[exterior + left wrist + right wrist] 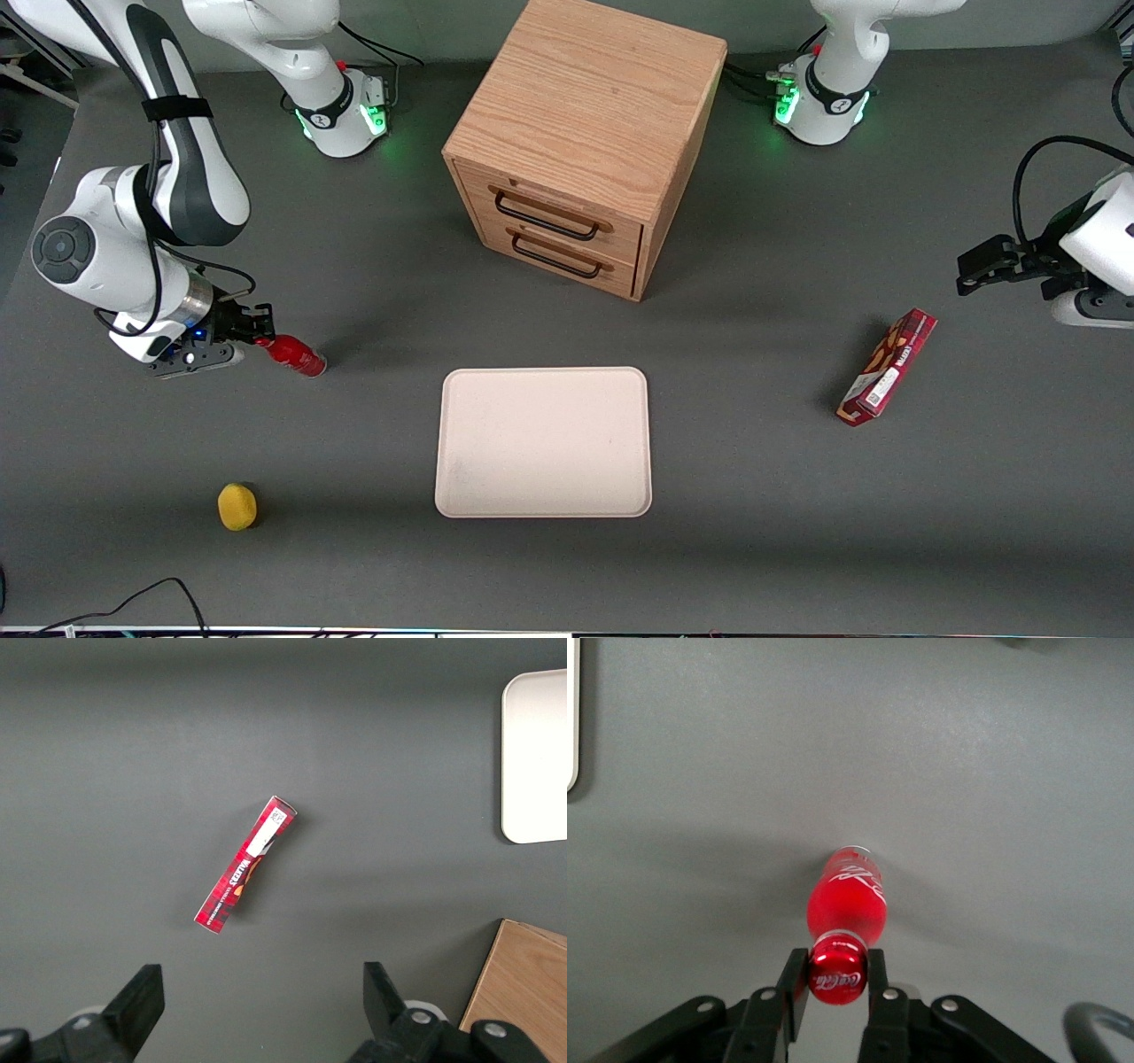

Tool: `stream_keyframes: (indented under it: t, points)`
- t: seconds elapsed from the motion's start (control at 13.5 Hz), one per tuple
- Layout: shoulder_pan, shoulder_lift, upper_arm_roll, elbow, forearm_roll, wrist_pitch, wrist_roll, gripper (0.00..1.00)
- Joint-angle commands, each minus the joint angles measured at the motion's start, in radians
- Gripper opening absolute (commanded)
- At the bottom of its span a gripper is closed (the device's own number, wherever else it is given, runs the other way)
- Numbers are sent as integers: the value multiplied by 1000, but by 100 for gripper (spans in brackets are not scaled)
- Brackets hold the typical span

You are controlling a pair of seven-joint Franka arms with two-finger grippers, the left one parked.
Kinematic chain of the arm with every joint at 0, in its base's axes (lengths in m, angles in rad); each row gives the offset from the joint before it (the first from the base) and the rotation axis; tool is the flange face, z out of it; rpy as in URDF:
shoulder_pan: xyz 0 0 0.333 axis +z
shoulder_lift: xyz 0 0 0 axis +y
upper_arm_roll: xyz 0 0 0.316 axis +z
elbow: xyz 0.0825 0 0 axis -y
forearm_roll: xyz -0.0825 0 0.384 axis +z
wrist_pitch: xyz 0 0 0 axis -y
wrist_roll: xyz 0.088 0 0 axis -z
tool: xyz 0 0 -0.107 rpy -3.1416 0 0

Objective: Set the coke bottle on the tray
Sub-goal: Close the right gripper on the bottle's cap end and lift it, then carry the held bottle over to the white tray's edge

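Observation:
The coke bottle [295, 354] is small, glossy and all red; it stands on the grey table toward the working arm's end, well apart from the tray. My gripper [259, 337] is shut on the bottle's red cap. In the right wrist view the cap [837, 969] sits clamped between the two black fingers [796, 979], with the red body [848, 901] reaching down to the table. The tray [544, 442] is a large flat pale cream-pink rectangle, nearer the front camera than the cabinet. One rounded edge of the tray shows in the right wrist view [571, 718].
A wooden two-drawer cabinet [580, 142] stands above the tray in the front view. A yellow round object [236, 506] lies nearer the front camera than the bottle. A flat red snack box [887, 367] lies toward the parked arm's end, also in the left wrist view [245, 865].

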Motion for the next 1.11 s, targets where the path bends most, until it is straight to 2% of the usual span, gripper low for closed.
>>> stream_keyframes:
  t: [0.0,0.15,0.37,0.59,0.81,1.04]
  points:
    - [4,-23,5,-18,14,20,-10,0]
    - [4,-24,39,34,14,-19,13,0]
    - [15,14,120,196,12,-101,153,0]
    - [67,214,178,507,12,-206,294,0]
    - [209,420,163,819,0,-283,427,0]
    - [271,572,157,988,-3,-288,519,0]
